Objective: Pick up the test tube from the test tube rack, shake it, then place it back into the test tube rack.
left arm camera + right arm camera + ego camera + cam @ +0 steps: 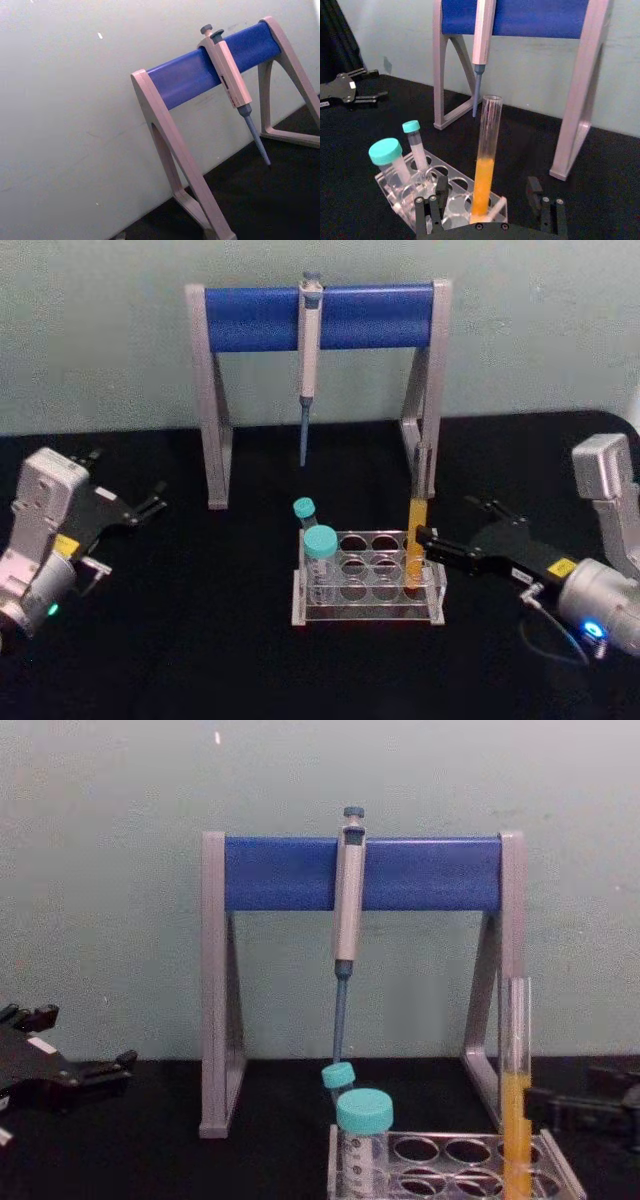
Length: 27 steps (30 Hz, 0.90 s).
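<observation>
**A:** Read from left to right, how far can the task be said to have got?

**B:** At the far left the left gripper [379, 84] is parked over the black table [200, 640]. Its fingers are spread and nothing is held, so no part in the work is judged to be taken by it. At the back the pipette stand [320, 318] is seen with a pipette [311, 340] hung on it, and neither is touched.

**A:** And the rack?

**B:** The test tube rack [365, 616] is set at the middle front. Two teal-capped tubes [320, 542] are lodged at its left end. The test tube [414, 530], orange-yellow in its lower half, is stood upright in a hole at the right end.

**A:** Is it gripped?

**B:** Not yet. The right gripper [487, 185] is being brought towards the tube from the right. Its fingers are apart, and the glass is not yet between them.

**A:** What is left, then?

**B:** Only the approach can be counted as under way. The closing, the lift, the shake and the return to the rack are all judged to be outstanding.
</observation>
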Tool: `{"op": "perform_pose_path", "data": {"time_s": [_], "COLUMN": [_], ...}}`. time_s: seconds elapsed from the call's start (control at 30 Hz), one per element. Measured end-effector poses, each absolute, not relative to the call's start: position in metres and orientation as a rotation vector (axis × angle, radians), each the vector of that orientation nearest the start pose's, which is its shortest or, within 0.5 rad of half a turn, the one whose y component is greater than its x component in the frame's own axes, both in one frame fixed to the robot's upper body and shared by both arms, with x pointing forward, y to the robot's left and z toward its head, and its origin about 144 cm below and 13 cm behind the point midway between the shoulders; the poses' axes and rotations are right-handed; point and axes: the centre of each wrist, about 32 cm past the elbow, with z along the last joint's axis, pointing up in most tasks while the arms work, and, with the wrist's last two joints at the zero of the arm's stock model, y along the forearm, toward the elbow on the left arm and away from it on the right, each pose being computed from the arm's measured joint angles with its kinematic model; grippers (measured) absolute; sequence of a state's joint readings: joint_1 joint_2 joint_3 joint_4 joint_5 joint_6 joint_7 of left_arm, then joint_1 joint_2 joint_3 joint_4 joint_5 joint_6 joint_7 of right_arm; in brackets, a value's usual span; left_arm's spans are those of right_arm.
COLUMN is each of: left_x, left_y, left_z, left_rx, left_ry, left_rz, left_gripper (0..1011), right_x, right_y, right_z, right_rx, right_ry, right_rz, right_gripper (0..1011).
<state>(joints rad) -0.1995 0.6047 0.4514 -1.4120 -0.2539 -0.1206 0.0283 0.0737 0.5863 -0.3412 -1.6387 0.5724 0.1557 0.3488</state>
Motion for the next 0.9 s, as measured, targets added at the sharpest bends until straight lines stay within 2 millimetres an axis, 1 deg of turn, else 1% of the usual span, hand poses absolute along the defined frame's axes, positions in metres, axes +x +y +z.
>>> {"op": "perform_pose_path", "data": {"time_s": [0.2, 0.23, 0.43, 0.67, 0.9], "left_x": [0.489, 0.489, 0.489, 0.489, 0.489], "left_y": [0.31, 0.31, 0.31, 0.31, 0.31], "left_z": [1.14, 1.14, 1.14, 1.14, 1.14], "left_rx": [0.304, 0.304, 0.304, 0.304, 0.304], "left_ry": [-0.285, -0.285, -0.285, -0.285, -0.285], "left_rz": [1.248, 1.248, 1.248, 1.248, 1.248], "left_gripper": [1001, 1001, 1001, 1001, 1001], "right_x": [0.478, 0.478, 0.492, 0.5, 0.502], "right_y": [-0.277, -0.277, -0.268, -0.263, -0.26], "right_z": [1.172, 1.172, 1.172, 1.17, 1.169], "right_rx": [-0.161, -0.161, -0.171, -0.183, -0.186], "right_ry": [0.175, 0.175, 0.188, 0.197, 0.198], "right_rz": [-0.893, -0.893, -0.9, -0.909, -0.918], "right_gripper": [1000, 1000, 1000, 1000, 1000]}}
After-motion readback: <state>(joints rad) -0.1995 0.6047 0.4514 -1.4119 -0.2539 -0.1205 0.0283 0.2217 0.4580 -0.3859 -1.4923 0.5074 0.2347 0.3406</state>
